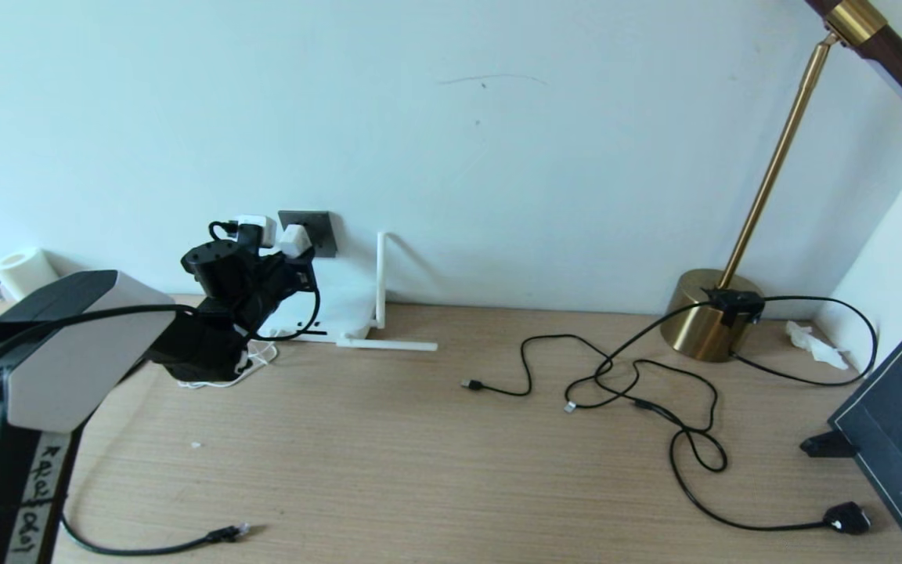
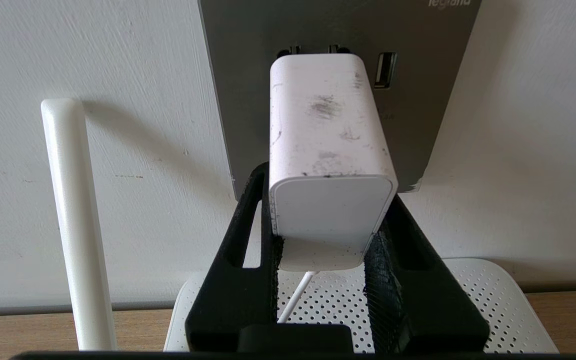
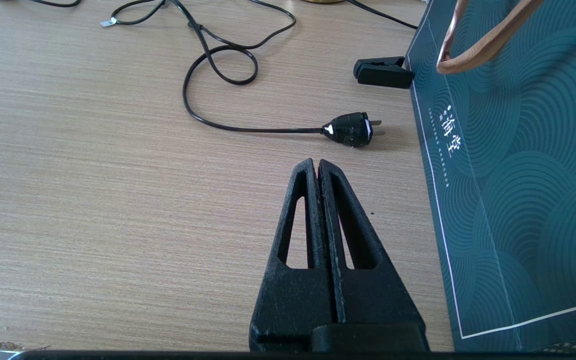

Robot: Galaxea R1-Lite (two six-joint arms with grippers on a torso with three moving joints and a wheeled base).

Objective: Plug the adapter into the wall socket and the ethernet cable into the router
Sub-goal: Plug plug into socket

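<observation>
My left gripper (image 2: pixel 328 187) is shut on the white adapter (image 2: pixel 328 145), one black finger on each side. The adapter's far end sits against the dark grey wall socket (image 2: pixel 248 75), just below two slots; its prongs are hidden. Its thin white cord hangs down toward the white router (image 2: pixel 493 300) below. In the head view the left gripper (image 1: pixel 286 254) holds the adapter (image 1: pixel 292 240) at the wall socket (image 1: pixel 324 231), above the router (image 1: pixel 341 309). The ethernet cable (image 1: pixel 220 536) lies loose at the table's front left. My right gripper (image 3: pixel 318 162) is shut and empty over the table.
One router antenna (image 1: pixel 380 274) stands upright, and another lies flat. Thin black cables (image 1: pixel 639 384) loop toward a brass lamp (image 1: pixel 705 313) at the right. A black mains plug (image 3: pixel 350 129), a black clip (image 3: pixel 383 72) and a dark green bag (image 3: pixel 518 175) lie near my right gripper. A white roll (image 1: pixel 24 270) stands far left.
</observation>
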